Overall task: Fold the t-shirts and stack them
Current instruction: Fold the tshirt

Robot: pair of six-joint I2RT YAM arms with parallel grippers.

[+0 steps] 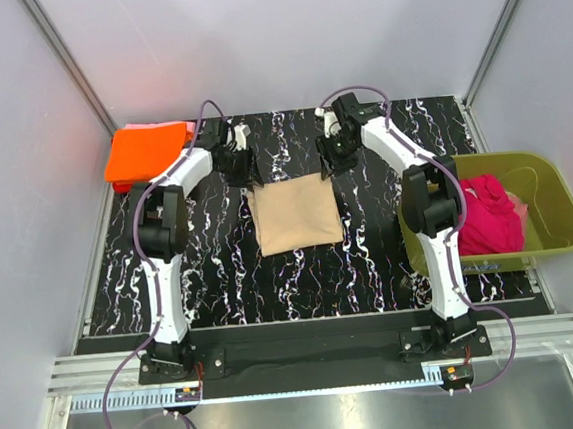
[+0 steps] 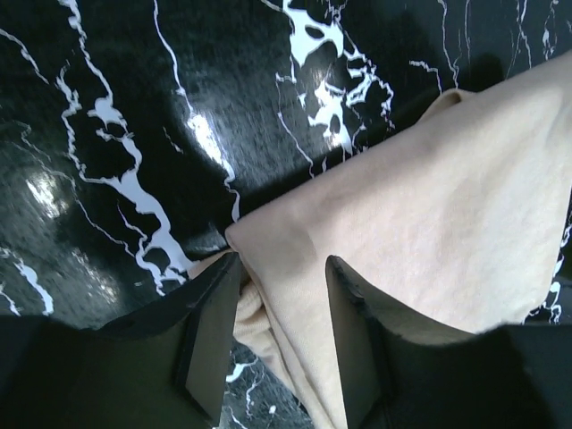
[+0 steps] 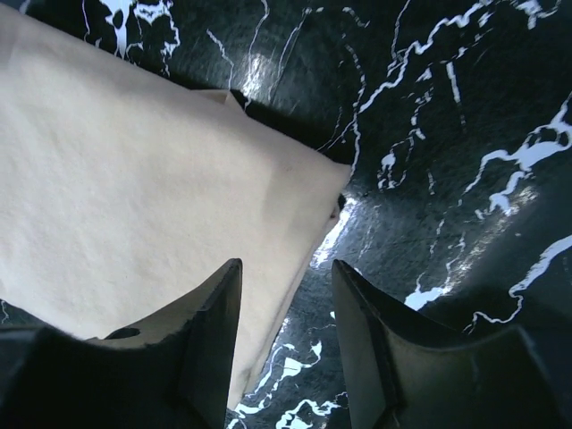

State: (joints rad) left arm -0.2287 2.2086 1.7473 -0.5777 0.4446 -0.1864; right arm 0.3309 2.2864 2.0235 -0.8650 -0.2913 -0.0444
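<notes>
**Tan shirt folded, two stacked, one waiting in the tub**

The black marbled table point(image 1: 371, 267) is carrying the whole job. At its right edge the olive-green tub point(image 1: 566, 200) is holding the magenta-red t-shirt point(image 1: 490, 219), crumpled and unfolded. In the middle the tan-beige t-shirt point(image 1: 297, 217) is lying flat as a folded rectangle. At the far left the orange t-shirt point(image 1: 146, 152) is sitting folded on the pale pink t-shirt point(image 1: 191, 127), which is showing only a sliver. The left gripper point(image 2: 283, 261) is hanging over the tan shirt's far-left corner and the right gripper point(image 3: 286, 264) over its far-right corner. Both are standing with jaws parted, pinching nothing. By my judgement the tan shirt is awaiting stacking, and the magenta one is awaiting both folding and stacking.
</notes>
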